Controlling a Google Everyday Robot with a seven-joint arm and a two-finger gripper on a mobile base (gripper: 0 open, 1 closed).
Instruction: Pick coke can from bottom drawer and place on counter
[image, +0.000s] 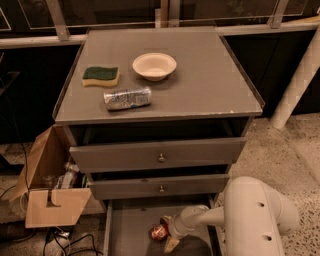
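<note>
The bottom drawer (127, 231) is pulled open at the bottom of the view, its grey floor showing. The small red coke can (159, 232) lies on that floor near the middle. My gripper (167, 234) reaches into the drawer from the right, on a white arm (252, 215), with its tip right at the can's right side. The counter (200, 80) is the flat grey top of the cabinet, above and behind.
On the counter lie a green-and-yellow sponge (100, 76), a white bowl (154, 66) and a silver-blue can (127, 98) on its side. Two drawers with brass knobs (161, 158) stand partly open above the bottom one. An open cardboard box (50, 185) sits left of the cabinet.
</note>
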